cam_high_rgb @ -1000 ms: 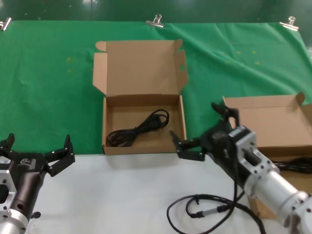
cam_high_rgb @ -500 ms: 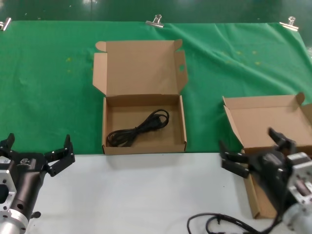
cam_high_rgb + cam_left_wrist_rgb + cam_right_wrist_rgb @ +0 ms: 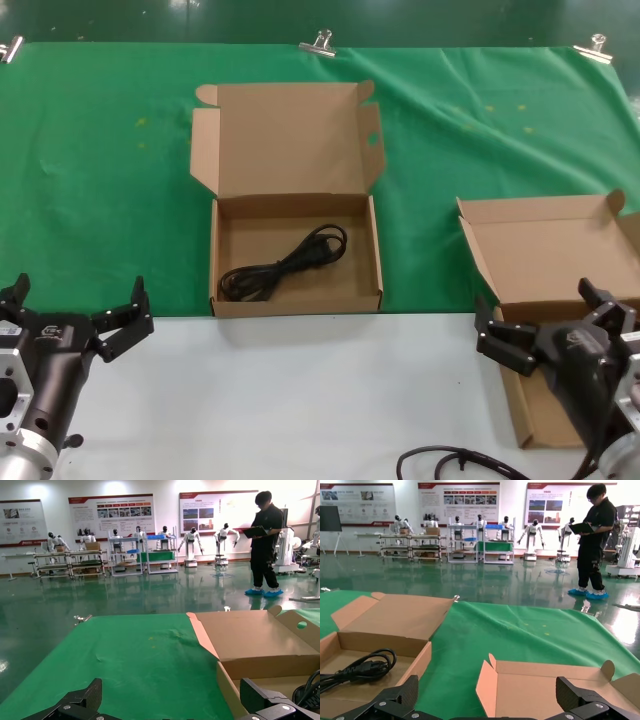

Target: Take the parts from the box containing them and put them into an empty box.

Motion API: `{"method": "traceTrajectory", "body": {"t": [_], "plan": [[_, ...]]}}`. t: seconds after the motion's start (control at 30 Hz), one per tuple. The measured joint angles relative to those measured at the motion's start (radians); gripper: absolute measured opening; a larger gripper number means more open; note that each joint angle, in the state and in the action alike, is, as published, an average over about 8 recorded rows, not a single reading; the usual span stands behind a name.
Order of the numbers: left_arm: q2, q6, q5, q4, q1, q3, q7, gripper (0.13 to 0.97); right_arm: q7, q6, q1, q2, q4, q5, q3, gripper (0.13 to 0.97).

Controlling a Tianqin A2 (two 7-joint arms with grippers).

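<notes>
While both our left gripper [image 3: 75, 315] and right gripper [image 3: 555, 320] hover spread and empty, the limp, light cord [image 3: 283, 264] lies in the middle box [image 3: 296, 300], best pinched mid-bundle.

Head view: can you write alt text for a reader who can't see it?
An open cardboard box on a green cloth holds one black power cord. The right gripper, open and empty, hovers over a second open box at the right. The left gripper waits open at the lower left.
</notes>
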Motion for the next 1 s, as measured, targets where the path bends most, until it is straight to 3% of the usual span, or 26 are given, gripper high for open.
{"method": "traceTrajectory", "body": {"t": [1.0], "plan": [[0.0, 0.0, 0.0, 0.0, 0.0, 0.0, 0.0, 0.966, 0.0, 0.0, 0.0, 0.0, 0.0, 0.0, 0.0, 0.966]]}}
